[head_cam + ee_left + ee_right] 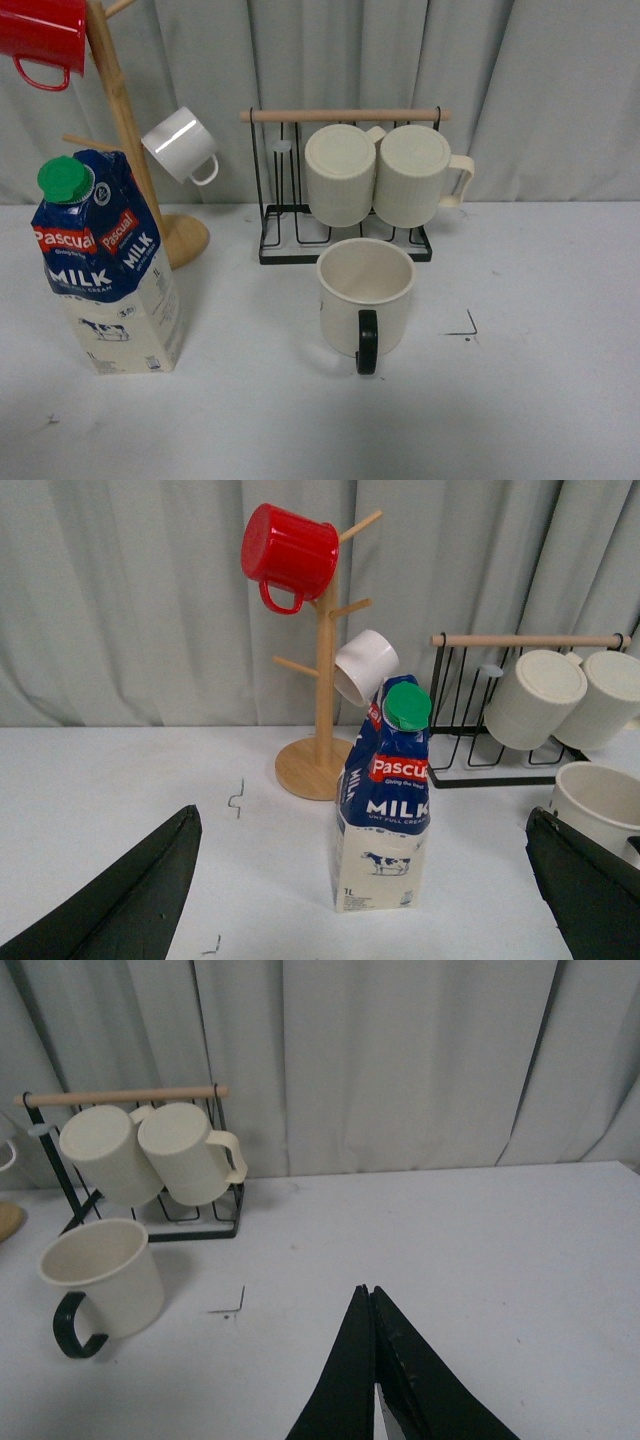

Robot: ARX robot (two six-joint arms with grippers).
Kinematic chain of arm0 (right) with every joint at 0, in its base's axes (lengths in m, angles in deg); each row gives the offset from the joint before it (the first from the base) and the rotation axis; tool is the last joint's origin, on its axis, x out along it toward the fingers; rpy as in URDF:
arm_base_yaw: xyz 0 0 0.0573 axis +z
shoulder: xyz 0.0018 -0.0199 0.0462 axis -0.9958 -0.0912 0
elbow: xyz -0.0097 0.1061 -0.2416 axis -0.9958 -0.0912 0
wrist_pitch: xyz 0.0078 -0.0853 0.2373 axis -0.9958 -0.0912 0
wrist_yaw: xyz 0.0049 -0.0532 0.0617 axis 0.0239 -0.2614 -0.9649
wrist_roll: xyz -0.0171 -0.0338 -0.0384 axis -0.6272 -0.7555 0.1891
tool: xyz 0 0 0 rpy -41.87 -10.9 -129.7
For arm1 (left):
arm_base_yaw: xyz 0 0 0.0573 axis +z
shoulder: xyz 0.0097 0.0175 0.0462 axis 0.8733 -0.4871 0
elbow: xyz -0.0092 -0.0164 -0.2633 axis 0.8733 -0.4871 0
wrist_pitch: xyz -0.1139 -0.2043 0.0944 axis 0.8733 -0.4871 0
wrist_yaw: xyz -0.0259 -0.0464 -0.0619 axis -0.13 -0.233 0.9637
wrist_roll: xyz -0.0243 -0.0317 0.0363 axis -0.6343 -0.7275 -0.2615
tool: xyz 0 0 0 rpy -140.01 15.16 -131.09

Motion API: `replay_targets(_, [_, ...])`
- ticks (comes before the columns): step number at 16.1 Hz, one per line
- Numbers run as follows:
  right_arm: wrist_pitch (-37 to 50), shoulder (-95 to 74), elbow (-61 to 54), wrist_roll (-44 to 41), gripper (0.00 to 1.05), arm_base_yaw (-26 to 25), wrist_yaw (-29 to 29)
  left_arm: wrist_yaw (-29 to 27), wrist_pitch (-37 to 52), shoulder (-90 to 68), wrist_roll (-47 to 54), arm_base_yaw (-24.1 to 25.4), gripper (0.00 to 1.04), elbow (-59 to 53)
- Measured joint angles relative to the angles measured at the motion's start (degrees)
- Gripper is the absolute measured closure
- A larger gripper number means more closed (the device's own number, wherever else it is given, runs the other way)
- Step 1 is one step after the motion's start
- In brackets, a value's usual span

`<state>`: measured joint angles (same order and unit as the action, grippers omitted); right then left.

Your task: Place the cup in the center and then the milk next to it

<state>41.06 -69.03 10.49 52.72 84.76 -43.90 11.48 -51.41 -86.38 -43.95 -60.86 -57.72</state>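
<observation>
- The left tool [360, 815] is released, with its fingers [140, 890] spread wide. The right tool [367, 1292] is clenched on nothing.
- The milk [105, 270] stands upright on the left side of the bench [540, 400], its long axis vertical. It lies straight ahead of the left tool, framed between the fingers but not touched. The left arm is plainly the nearer one.
- The cup [365, 295] stands upright about mid-bench, handle toward the robot. It is well apart from the milk and to its right, so the carton probably has to travel rightward.
- Behind them are a wire rack [300, 116] holding two ribbed mugs [340, 175] and a wooden mug tree [122, 115].
</observation>
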Motion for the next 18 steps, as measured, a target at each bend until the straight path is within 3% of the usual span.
replay_targets(4, [0.09,2.58,0.0,-0.02,1.01,0.0,0.02,0.0,0.02,0.0,0.0,0.0,0.07,0.0])
replay_targets(6, [-0.13,2.58,0.0,-0.02,0.93,0.0,0.0,0.02,-0.02,0.0,0.0,0.0,0.07,0.0])
replay_targets(9, [-0.09,2.58,0.0,-0.02,0.57,0.0,0.0,0.02,0.02,0.0,0.0,0.0,0.07,0.0])
replay_targets(10, [-0.11,2.58,0.0,-0.02,0.44,0.0,0.02,0.13,-8.0,-3.41,-1.66,0.28,0.07,2.84])
replay_targets(11, [-0.07,2.58,0.0,-0.02,0.33,0.0,-0.02,0.63,-8.31,-12.96,-3.17,0.72,0.07,6.16])
replay_targets(13, [-0.09,2.58,0.0,-0.02,0.09,0.0,-0.02,0.79,3.58,-26.8,-3.39,0.57,0.07,11.69])
replay_targets(18, [-0.07,2.58,0.0,-0.02,0.06,0.0,-0.02,4.02,29.29,-63.1,-0.72,-2.05,0.07,25.11])
